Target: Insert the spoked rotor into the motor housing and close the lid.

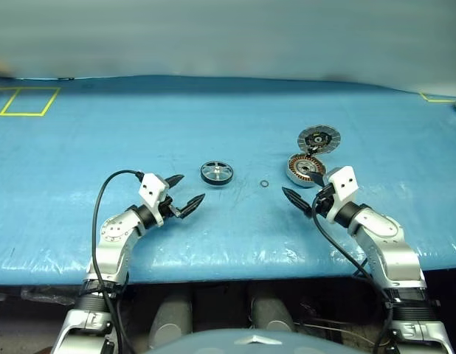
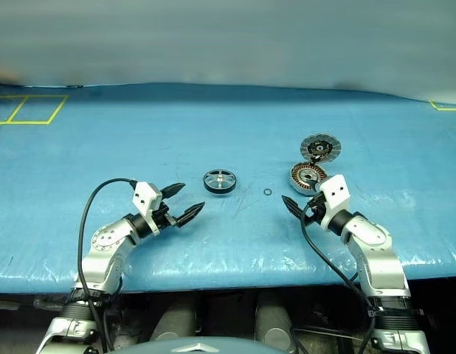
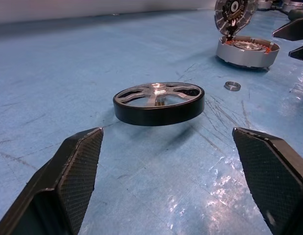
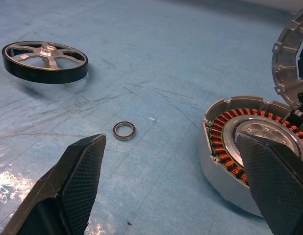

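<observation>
Nothing of the task is done yet, as we read it. The spoked rotor [image 1: 216, 172], a flat wheel with a dark rim, silver spokes and hub, lies on the blue tabletop [image 1: 80, 147], well apart from the round silver motor housing [image 1: 305, 169] with copper windings. The housing's grey, dark-segmented lid [image 1: 319, 139] stands open, tilted up at its far edge. A tiny metal ring [image 1: 263, 183] rests between rotor and housing.

Our left hand [image 1: 182, 193] hovers near the rotor, fingers spread wide and empty, pointing at it. Our right hand [image 1: 305, 189] sits just beside the housing, equally wide, holding nothing.
</observation>
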